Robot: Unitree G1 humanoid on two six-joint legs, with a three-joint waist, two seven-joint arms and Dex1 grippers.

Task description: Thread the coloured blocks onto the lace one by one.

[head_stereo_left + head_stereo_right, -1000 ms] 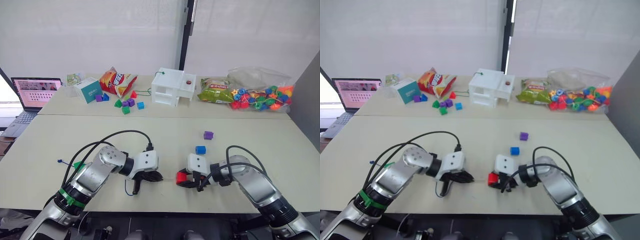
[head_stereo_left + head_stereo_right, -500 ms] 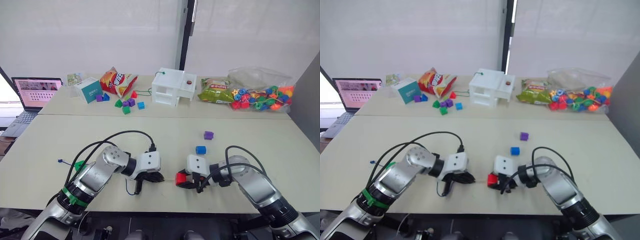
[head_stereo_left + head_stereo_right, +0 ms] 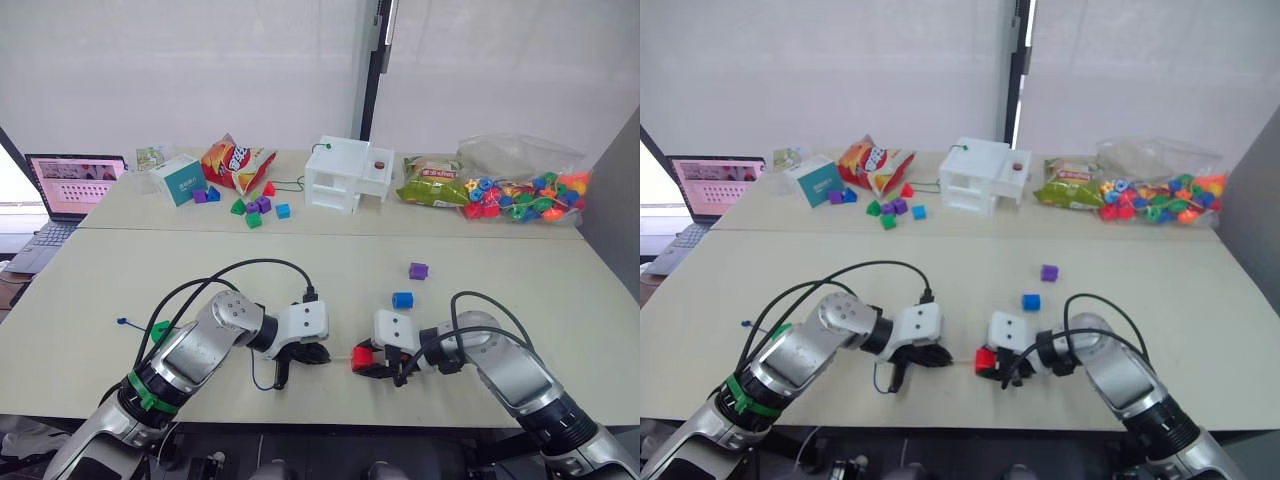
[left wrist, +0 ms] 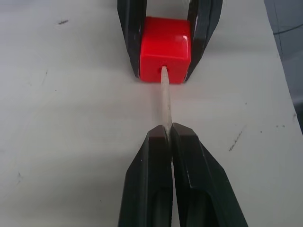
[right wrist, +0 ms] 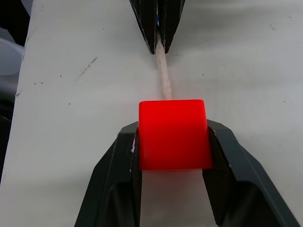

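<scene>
My right gripper (image 5: pixel 173 142) is shut on a red block (image 5: pixel 173 134), holding it just above the near table (image 3: pixel 330 260). The block's hole faces my left gripper (image 4: pixel 164 137). That gripper is shut on the lace's pale stiff tip (image 4: pixel 164 97), and the tip's end sits in the hole of the red block (image 4: pixel 165 49). The dark-blue lace (image 3: pixel 262 375) loops under my left arm. Its far end lies by a green block (image 3: pixel 159 330). A blue block (image 3: pixel 401 299) and a purple block (image 3: pixel 417 270) lie beyond the right gripper.
A laptop stands off the tables' left edge. The far table holds a teal box (image 3: pixel 180 180), a snack bag (image 3: pixel 232 162), a cluster of small blocks (image 3: pixel 252 208), a white box (image 3: pixel 345 172) and a clear bag of beads (image 3: pixel 520 190).
My left gripper has moved right with the lace tip, closing the gap to the red block until the tip meets its hole. The right gripper has stayed put.
</scene>
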